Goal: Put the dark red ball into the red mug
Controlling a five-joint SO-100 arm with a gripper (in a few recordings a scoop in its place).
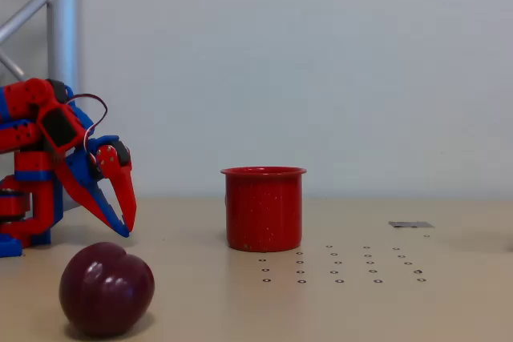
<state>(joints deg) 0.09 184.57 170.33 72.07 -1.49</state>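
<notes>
Presently, the dark red ball is sitting on the beige table at the lower left of the fixed view, glossy, with a shallow crease, untouched. The red mug is standing upright near the middle, well apart from the ball. The red-and-blue hand is hanging just above and behind the ball, fingertips pointing down, nearly together and gripping nothing. Small dark holes are dotting the table right of the mug.
</notes>
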